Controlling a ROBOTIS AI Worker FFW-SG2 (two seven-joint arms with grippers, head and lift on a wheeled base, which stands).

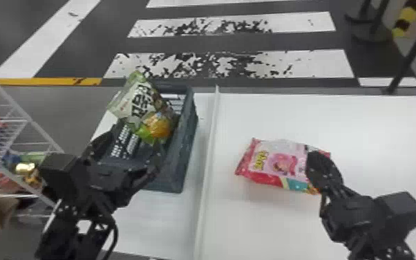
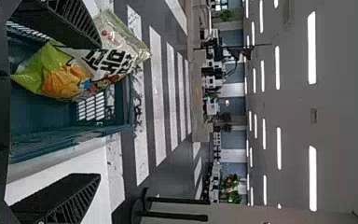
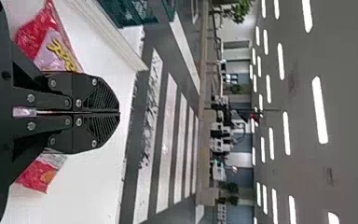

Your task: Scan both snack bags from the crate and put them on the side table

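The left gripper [image 1: 132, 147] is open over the crate [image 1: 184, 152], fingers wide apart; the green bag [image 1: 138, 100] leans inside, its top above the rim. The right gripper [image 1: 314, 160] is closed before the pink bag [image 1: 280, 164], which lies on the white table [image 1: 266, 224].

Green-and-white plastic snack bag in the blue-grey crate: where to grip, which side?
I'd grip the bag by its white upper part, from above, robot's side: it slants up out of the crate, walls around its lower end.
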